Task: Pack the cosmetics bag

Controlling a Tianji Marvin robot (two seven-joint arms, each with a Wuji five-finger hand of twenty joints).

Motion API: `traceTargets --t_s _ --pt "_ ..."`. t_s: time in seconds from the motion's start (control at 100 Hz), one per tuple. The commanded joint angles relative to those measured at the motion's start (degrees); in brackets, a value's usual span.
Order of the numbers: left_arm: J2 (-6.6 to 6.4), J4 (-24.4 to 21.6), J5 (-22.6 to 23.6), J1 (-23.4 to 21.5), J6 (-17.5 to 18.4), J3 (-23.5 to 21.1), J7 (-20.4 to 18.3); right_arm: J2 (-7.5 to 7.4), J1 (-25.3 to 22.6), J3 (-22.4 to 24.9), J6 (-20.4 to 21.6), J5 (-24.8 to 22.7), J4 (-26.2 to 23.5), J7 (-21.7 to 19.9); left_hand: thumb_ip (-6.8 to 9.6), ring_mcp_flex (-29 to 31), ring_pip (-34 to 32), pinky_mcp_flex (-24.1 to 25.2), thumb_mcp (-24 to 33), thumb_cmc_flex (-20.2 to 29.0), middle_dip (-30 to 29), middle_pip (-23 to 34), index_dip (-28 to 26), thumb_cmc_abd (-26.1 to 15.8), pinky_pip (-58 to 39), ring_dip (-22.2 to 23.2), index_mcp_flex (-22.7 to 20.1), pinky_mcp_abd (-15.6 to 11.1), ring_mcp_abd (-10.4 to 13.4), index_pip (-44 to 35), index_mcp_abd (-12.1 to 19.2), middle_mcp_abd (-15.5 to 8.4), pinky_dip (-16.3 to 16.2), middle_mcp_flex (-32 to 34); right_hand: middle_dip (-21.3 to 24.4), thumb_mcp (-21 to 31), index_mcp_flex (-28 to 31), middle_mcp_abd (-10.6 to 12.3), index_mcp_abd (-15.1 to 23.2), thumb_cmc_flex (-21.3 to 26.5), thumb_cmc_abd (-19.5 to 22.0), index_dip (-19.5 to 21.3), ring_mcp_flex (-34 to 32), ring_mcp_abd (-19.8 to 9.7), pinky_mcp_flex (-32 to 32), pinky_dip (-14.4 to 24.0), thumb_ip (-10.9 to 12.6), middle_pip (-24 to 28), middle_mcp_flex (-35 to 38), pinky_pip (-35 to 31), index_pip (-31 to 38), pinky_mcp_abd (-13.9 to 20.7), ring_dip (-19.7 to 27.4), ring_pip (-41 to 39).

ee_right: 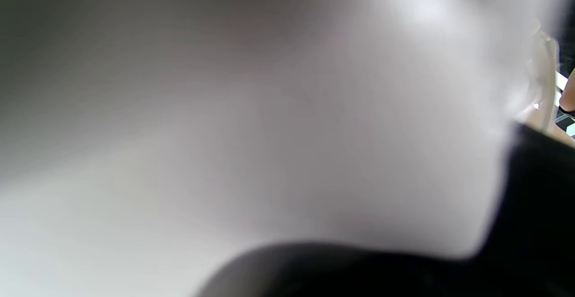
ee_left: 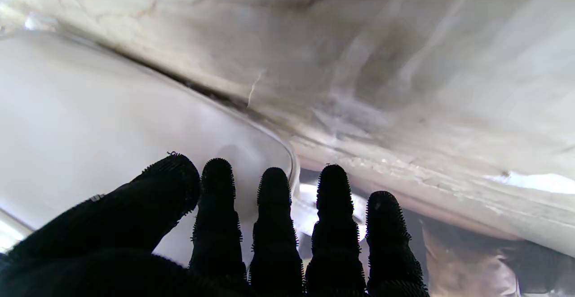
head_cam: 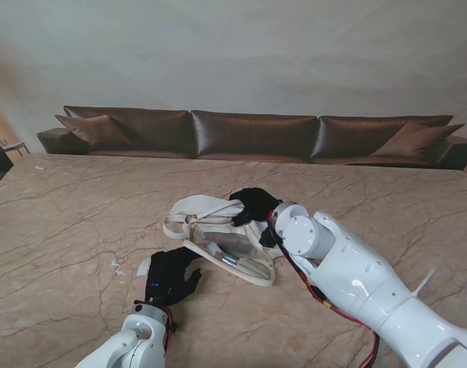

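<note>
Bag text: I read none.
Table markings: none I can read.
Wrist views: too blurred for any lettering.

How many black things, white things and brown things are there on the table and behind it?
Black: 2, the left hand and the right hand
White or clear: 1, the cosmetics bag
Brown: 1, the sofa
Total: 4
Tiny white bits beside the left hand are too small to count.

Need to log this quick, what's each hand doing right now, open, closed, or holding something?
Left hand: open, fingers apart, beside the cosmetics bag.
Right hand: closed on the bag's far edge, holding it.
</note>
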State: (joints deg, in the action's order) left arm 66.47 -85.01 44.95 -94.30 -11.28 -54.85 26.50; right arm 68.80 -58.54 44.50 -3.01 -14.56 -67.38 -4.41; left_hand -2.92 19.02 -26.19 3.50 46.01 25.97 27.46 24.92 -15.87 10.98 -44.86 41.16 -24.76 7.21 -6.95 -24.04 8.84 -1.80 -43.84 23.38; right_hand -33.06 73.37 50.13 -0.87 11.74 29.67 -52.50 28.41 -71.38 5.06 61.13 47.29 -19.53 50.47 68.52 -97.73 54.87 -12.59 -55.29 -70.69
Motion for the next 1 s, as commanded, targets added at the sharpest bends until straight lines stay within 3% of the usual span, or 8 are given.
traceTargets --t_s 0.0,0.34,0.63,0.69,0.79,0.85,0.92,0.99 --pt "1.34 -1.9 -1.6 0.2 0.0 -0.1 1.5 0.28 0.3 -0.2 0.4 0.2 -0.4 -0.3 -1.32 1.1 -0.9 0.3 1.7 -0.4 -0.6 0.0 -0.9 1.0 -2.3 0.5 -0.6 0.6 -0.5 -1.3 0.6 0.0 0.0 0.3 0.8 5.3 2.9 2.3 9.9 6.3 7.3 0.7 -3.3 -0.6 1.0 0.5 3.6 -0.6 0.8 -2.6 5.3 1.0 1.8 1.1" --pt "2.0 -4.2 -0.9 0.7 -1.5 0.7 4.2 0.32 0.6 -0.4 0.3 0.0 -0.3 -0.3 -1.63 1.1 -0.8 0.5 7.5 -1.7 -0.5 1.5 -7.4 6.9 -6.5 -0.1 -1.2 1.0 0.1 -13.2 -5.3 0.0 1.6 0.6 1.0 5.7 2.5 2.3 9.4 5.7 7.3 0.0 -3.1 -0.4 1.1 0.5 3.7 -0.6 0.8 -2.6 4.9 1.1 1.7 1.2" --pt "3.75 -2.1 2.0 3.1 -10.2 3.3 11.2 0.06 0.4 -0.2 1.0 0.2 -0.5 -1.0 -3.38 -12.2 -2.7 0.8 11.2 -4.1 3.2 6.5 -29.2 15.7 6.7 0.3 14.7 1.2 -1.6 -40.3 -9.3 2.3 6.5 -11.2 1.8 6.2 0.9 2.3 8.6 1.9 7.2 -4.9 -1.6 0.3 -0.4 0.8 3.7 -0.9 0.0 -2.2 5.6 1.2 1.6 2.3" --pt "4.44 -1.6 1.4 3.3 -11.3 3.5 13.0 0.0 0.3 -0.1 1.0 0.2 -0.6 -1.0 -3.88 -14.6 0.8 1.1 11.3 -4.1 1.3 0.4 -32.4 16.7 17.5 -0.7 18.7 0.4 -1.9 -39.5 -10.7 3.4 4.0 -11.6 1.8 6.2 0.8 2.3 8.6 1.5 7.2 -5.0 -1.5 0.3 -0.5 0.8 3.9 -0.9 -0.1 -2.2 5.6 1.2 1.6 2.4" --pt "5.02 -1.4 1.2 3.4 -13.2 3.9 14.2 -0.13 0.2 0.0 1.1 0.2 -0.8 -1.3 -3.77 -17.0 12.8 2.7 9.7 -4.4 5.3 -15.4 -17.9 16.1 30.3 3.0 18.0 -0.8 -1.9 -29.2 -11.4 4.6 -7.4 -15.4 1.8 6.2 1.0 2.3 8.6 1.5 7.2 -5.1 -1.5 0.3 -0.6 0.9 4.0 -0.9 -0.1 -2.2 5.8 1.2 1.6 2.4" --pt "5.42 -1.2 0.7 3.6 -14.2 4.1 14.6 -0.17 0.1 0.1 1.1 0.2 -0.9 -1.4 -3.68 -18.6 17.8 1.9 8.9 -4.2 9.9 -20.2 -9.7 15.5 33.8 5.6 17.3 -0.8 -1.8 -20.4 -11.1 5.1 -3.3 -17.4 1.8 6.2 0.9 2.3 8.6 1.7 7.2 -5.1 -1.6 0.3 -0.6 1.0 4.0 -0.8 0.0 -2.4 5.8 1.3 1.5 2.4" --pt "5.67 -0.7 0.5 4.1 -14.9 4.5 15.0 -0.19 0.1 0.1 1.1 0.4 -0.9 -1.6 -3.56 -18.7 19.9 1.4 8.2 -3.5 3.4 -22.1 -0.4 15.4 35.3 5.6 16.3 -0.8 -1.8 -1.4 -11.3 5.6 1.4 -17.0 1.9 6.0 0.9 2.3 8.6 1.9 7.3 -5.1 -1.7 0.2 -0.6 1.1 3.9 -0.8 0.1 -2.5 5.9 1.3 1.5 2.3" --pt "5.52 -0.1 1.2 4.7 -15.7 4.9 14.6 -0.17 0.2 0.0 1.4 0.7 -0.9 -1.8 -3.18 -18.4 20.5 1.2 6.6 -3.1 -8.1 -24.0 -8.0 14.6 36.2 0.7 17.6 -0.5 -2.4 22.0 -13.2 6.2 6.4 -17.0 1.9 5.8 1.1 2.3 8.6 2.0 7.4 -5.1 -1.8 0.2 -0.5 1.1 3.9 -0.7 0.2 -2.5 5.9 1.3 1.5 2.2"
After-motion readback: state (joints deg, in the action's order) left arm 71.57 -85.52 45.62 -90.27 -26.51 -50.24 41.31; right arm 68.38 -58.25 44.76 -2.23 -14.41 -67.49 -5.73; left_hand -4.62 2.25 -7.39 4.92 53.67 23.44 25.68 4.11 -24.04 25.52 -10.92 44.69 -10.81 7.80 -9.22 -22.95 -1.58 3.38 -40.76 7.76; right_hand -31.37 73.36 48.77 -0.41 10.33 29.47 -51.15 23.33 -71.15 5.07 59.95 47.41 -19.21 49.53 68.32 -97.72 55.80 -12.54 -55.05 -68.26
